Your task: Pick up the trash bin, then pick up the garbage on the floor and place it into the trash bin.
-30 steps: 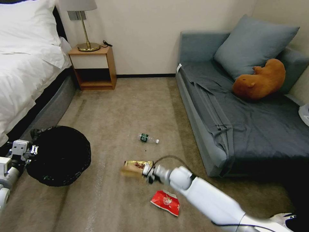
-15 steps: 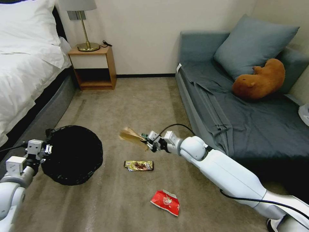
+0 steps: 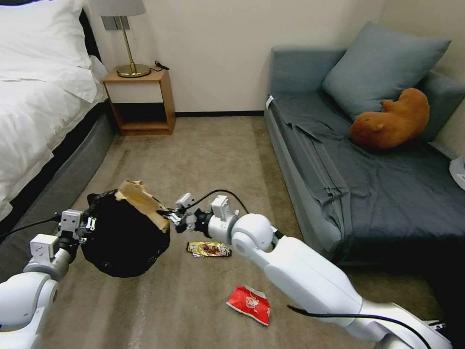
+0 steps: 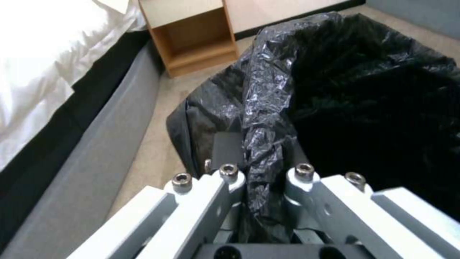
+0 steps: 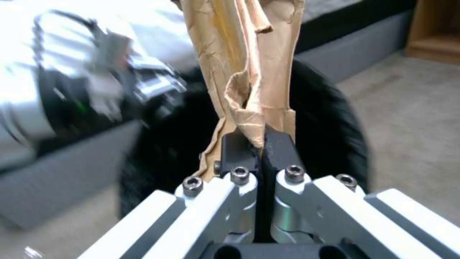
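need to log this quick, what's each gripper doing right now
Left gripper: shut on the trash bin rim, holding it up.
Right gripper: shut on the brown paper bag, over the bin.

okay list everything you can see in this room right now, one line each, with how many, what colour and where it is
trash bin: one, black-lined, held off the carpet at front left
paper bag: one, brown, crumpled, over the bin's mouth
wrapper: one, gold-brown, on the carpet mid-floor
snack bag: one, red and white, on the carpet nearer the robot
bed: one, white linen, left
nightstand: one, wood, against the far wall
lamp: one, brass stem, on the nightstand
sofa: one, grey-blue, right
cushion: one, grey-blue, on the sofa
plush animal: one, brown, on the sofa
left gripper: clamped on the bin's lined rim
right gripper: shut on the paper bag
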Controlling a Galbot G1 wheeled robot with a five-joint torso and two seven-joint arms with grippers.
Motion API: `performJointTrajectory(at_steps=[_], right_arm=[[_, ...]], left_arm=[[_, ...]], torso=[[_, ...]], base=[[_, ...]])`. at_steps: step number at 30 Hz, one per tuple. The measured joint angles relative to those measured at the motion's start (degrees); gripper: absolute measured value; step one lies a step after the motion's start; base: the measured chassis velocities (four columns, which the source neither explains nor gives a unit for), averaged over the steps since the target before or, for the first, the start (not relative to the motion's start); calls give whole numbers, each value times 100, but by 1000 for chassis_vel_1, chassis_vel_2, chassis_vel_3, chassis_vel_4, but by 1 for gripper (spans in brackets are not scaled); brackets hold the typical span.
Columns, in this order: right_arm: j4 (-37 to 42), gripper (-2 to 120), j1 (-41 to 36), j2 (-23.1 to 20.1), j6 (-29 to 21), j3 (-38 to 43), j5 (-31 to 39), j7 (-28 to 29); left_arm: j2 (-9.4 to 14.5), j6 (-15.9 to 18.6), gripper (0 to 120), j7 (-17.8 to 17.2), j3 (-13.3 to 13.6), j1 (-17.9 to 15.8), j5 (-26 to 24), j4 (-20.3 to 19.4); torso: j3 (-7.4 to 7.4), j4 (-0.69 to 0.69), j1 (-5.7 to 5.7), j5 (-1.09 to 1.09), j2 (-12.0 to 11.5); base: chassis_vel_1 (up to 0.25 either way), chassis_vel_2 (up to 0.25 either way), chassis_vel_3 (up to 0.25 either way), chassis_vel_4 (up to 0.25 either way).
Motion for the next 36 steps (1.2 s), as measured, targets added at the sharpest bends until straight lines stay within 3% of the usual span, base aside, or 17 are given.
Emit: performJointTrajectory(at_steps=[8, 19, 24, 29, 33, 36], right_arm=[[-224, 0, -176, 358, 301, 148, 183, 132], [-589, 0, -359, 486, 526, 204, -238, 85], [-540, 14, -437, 452, 536, 141, -422, 83], [-455, 38, -545, 414, 539, 89, -606, 55], [-427, 48, -559, 377, 542, 87, -654, 45], [-365, 63, -555, 229, 543, 91, -706, 32]], left_arm=[[-110, 20, 5, -132, 208, -233, -522, -118], [-221, 46, 5, -158, 299, -259, -626, -175], [-221, 68, 4, -178, 321, -301, -639, -193], [-240, 70, 4, -173, 320, -279, -633, -189], [-235, 54, 4, -157, 285, -247, -628, -169], [-181, 17, 4, -102, 189, -215, -627, -109]], torso=[[0, -2, 0, 0, 0], [0, 0, 0, 0, 0], [0, -1, 0, 1, 0], [0, -1, 0, 0, 0], [0, 0, 0, 0, 0], [0, 0, 0, 1, 0]], base=[[0, 0, 0, 0], [0, 0, 0, 0], [0, 0, 0, 0], [0, 0, 0, 0], [0, 0, 0, 0], [0, 0, 0, 0]])
